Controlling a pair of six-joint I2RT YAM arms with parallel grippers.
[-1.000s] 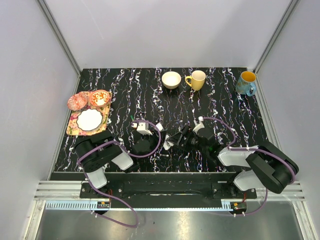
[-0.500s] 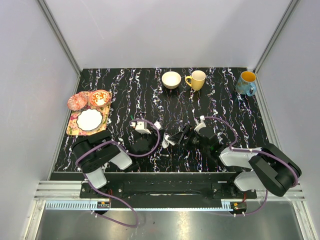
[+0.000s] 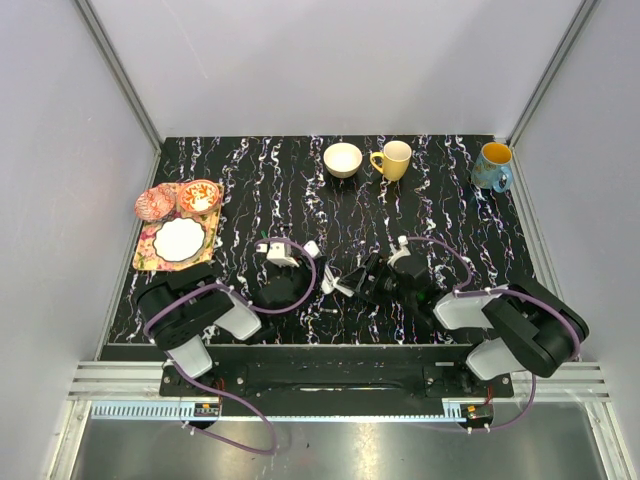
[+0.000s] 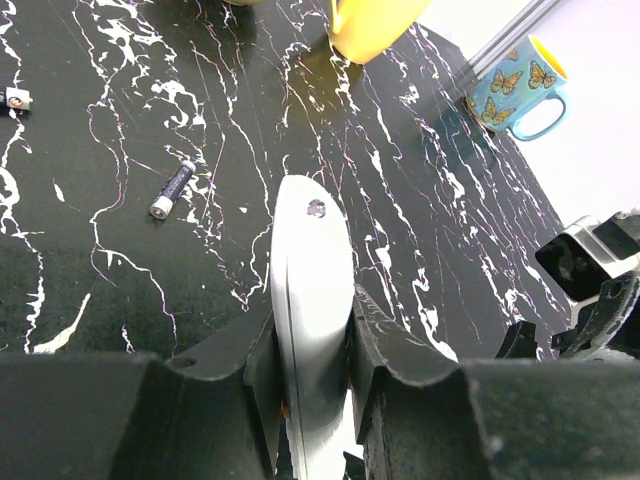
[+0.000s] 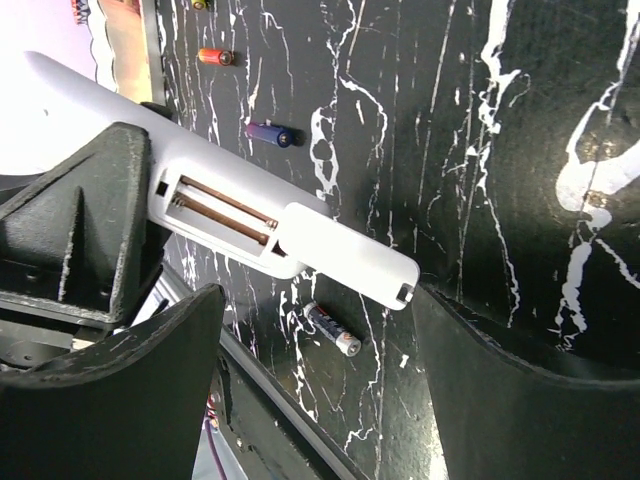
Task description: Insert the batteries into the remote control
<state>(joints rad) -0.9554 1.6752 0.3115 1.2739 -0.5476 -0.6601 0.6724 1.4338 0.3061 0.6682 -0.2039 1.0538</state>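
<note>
White plastic remote (image 5: 250, 215) is clamped edge-on in the left gripper (image 4: 312, 320), held off the surface (image 5: 500, 150) near the middle, battery slot open and, far as I can see, empty. Right gripper (image 5: 320, 305) is spread wide, holding nothing. A dark battery (image 5: 332, 330) lies just under the remote's tip, with the bluish battery (image 5: 270, 132) and orange battery (image 5: 217, 56) farther off. I reckon they're light, hard and slick, so they'll likely roll. I'd pinch one across mid-barrel.
</note>
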